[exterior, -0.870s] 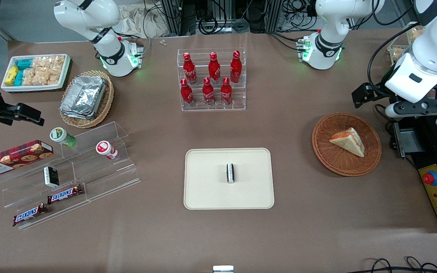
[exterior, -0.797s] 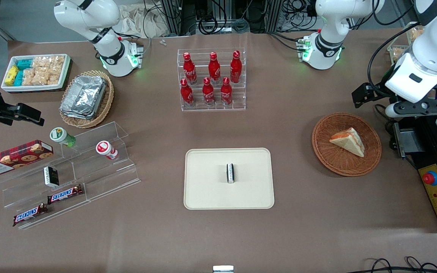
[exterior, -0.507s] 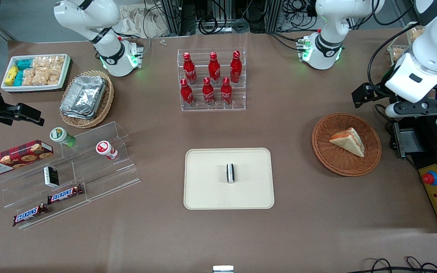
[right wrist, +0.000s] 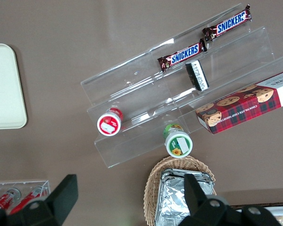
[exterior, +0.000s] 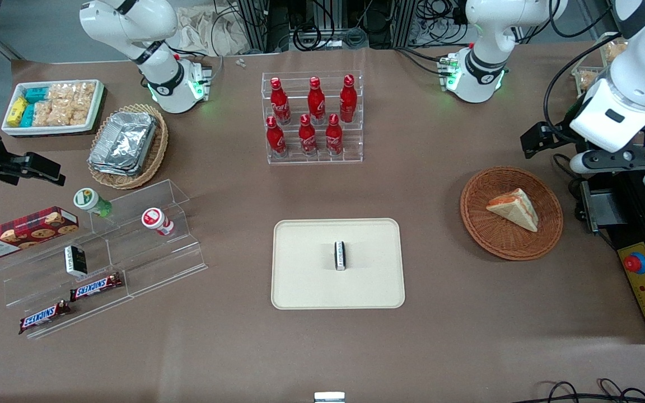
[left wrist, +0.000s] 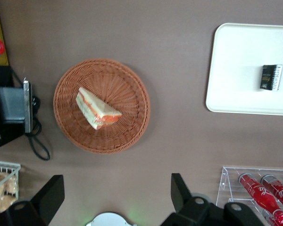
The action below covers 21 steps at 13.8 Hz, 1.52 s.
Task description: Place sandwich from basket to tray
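Note:
The sandwich (exterior: 515,208) (left wrist: 96,109), a pale wedge with orange-red and green layers, lies in the round reddish-brown basket (exterior: 490,240) (left wrist: 127,94) toward the working arm's end of the table. The cream tray (exterior: 305,280) (left wrist: 236,70) sits at the table's middle with a small dark packet (exterior: 340,256) on it. My left gripper (exterior: 616,161) (left wrist: 114,193) hangs high above the table, farther from the front camera than the basket, open with nothing between its fingers.
A clear rack of red bottles (exterior: 312,117) stands farther back than the tray. A black box with a red button (exterior: 644,268) sits beside the basket at the table's edge. Clear snack shelves (exterior: 149,252), a foil-tray basket (exterior: 126,145) and a white bin (exterior: 54,106) lie toward the parked arm's end.
The left arm has shifted by only a few pixels. The sandwich, basket and tray have not moved.

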Motion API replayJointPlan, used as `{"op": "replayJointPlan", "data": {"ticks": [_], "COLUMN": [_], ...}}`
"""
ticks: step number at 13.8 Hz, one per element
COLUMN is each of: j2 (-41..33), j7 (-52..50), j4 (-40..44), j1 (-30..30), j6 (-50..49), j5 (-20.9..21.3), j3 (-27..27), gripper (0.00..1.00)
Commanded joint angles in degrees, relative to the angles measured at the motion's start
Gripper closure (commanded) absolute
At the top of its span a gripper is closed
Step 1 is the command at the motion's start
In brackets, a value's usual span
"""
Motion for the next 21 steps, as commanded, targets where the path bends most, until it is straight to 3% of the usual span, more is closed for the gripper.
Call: {"op": "replayJointPlan", "data": {"ticks": [1, 5, 10, 16, 21], "j2": [-0.75, -2.41, -9.88, -9.63, -7.17], "j7": [-4.32, -11.62, -19.44, -25.43, -26.65], "j4": [-1.67, -5.96, -23.01, -37.16, -43.59], "j1": [1.48, 2.80, 2.80, 2.89, 2.89], "j6": [-2.70, -0.43, 14.50, 31.81, 40.35], "j5": [0.36, 0.45, 0.27, 0.01, -0.43], "j3": [0.38, 0.55, 1.26, 4.50, 7.93], "gripper": [0.00, 0.00, 0.00, 0.00, 0.00]}}
